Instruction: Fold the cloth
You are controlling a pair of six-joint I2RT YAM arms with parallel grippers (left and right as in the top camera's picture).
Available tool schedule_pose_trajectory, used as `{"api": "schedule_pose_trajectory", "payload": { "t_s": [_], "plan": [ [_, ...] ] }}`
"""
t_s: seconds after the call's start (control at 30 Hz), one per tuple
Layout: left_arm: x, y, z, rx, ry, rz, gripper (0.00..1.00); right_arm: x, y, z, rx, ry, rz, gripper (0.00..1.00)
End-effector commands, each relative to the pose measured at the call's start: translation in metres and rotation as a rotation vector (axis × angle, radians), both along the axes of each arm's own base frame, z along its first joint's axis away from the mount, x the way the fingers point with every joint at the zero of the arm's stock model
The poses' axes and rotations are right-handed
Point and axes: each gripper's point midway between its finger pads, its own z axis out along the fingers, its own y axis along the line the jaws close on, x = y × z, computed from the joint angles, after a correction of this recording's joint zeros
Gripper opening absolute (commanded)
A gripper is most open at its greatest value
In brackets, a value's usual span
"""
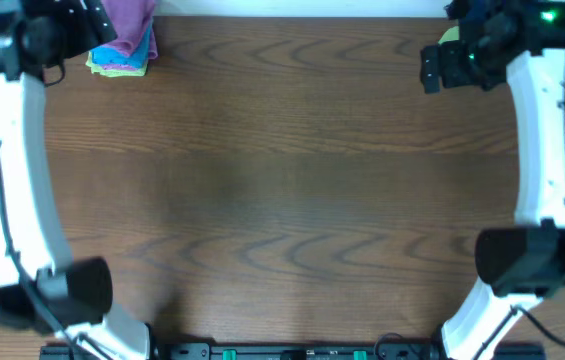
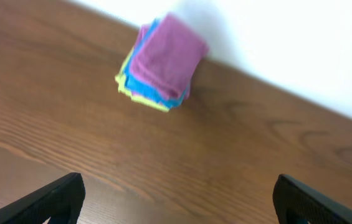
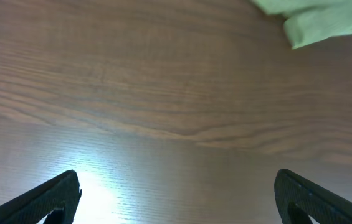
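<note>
**A:** What was the left gripper (image 2: 177, 185) doing?

**B:** Its two fingers (image 2: 57, 196) stood as far apart as they go, with nothing between them but bare wood. It hung over the table (image 1: 282, 200) at the far left corner, close to the stack but not touching it.

**A:** And the purple cloth (image 2: 169, 53)?

**B:** It lay just ahead of that gripper in the left wrist view, folded small, on top of a little stack. Under it was a blue cloth (image 2: 154, 87), and a yellow-green cloth (image 2: 141, 98) showed at the stack's near and left edges. The stack sat by the far edge of the table, right against the white wall (image 2: 288, 37). From overhead the purple cloth (image 1: 130, 18) was at the top left, partly under the dark head of the left arm, so I could not make out any tag.

**A:** The right gripper (image 3: 177, 180)?

**B:** It was spread wide too, and empty; only wood grain and a glare patch lay between its fingers (image 3: 60, 193). It was at the far right corner, well apart from the stack.

**A:** Was anything near it?

**B:** A green cloth (image 3: 325, 18) lay beyond the fingers, at the upper right of the right wrist view, with one folded edge toward the camera. Overhead, only a sliver of it (image 1: 449, 36) peeked out beside the right gripper (image 1: 442, 65).
</note>
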Motion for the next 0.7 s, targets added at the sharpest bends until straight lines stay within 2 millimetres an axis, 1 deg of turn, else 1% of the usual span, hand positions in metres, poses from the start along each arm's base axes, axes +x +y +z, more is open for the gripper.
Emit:
{"api": "schedule_pose_trajectory", "payload": {
  "t_s": [0.0,0.1,0.2,0.3,0.37,0.43,0.47,0.5,0.6,0.67],
  "plan": [
    [-0.021,-0.017,0.033,0.034,-0.073,-0.053,0.98,-0.02,-0.003,0.051,-0.028,-0.12,0.012,0.99],
    [-0.035,-0.039,0.041,0.052,-0.109,-0.101,0.98,-0.044,-0.002,0.082,-0.03,-0.194,0.014,0.99],
    [-0.052,-0.055,0.042,0.109,-0.13,-0.121,0.97,-0.071,-0.002,0.101,-0.035,-0.254,0.02,0.99],
    [-0.073,-0.065,0.044,0.175,-0.16,-0.13,0.97,-0.099,-0.002,0.113,-0.043,-0.318,0.028,0.99],
    [-0.089,-0.072,0.045,0.192,-0.184,-0.141,0.96,-0.12,-0.002,0.116,-0.048,-0.366,0.033,0.99],
    [-0.105,-0.079,0.04,0.196,-0.197,-0.168,0.96,-0.14,-0.002,0.116,-0.05,-0.411,0.032,0.99],
    [-0.118,-0.084,0.031,0.194,-0.188,-0.187,0.96,-0.156,-0.002,0.112,-0.05,-0.441,0.031,0.99],
    [-0.126,-0.086,0.023,0.193,-0.176,-0.197,0.96,-0.166,-0.002,0.107,-0.05,-0.45,0.031,0.99],
    [-0.146,-0.094,-0.002,0.188,-0.143,-0.233,0.95,-0.19,0.0,0.085,-0.042,-0.438,0.031,0.99],
    [-0.158,-0.101,-0.018,0.166,-0.128,-0.249,0.95,-0.206,0.001,0.066,-0.024,-0.42,0.021,0.99]
  ]
}}
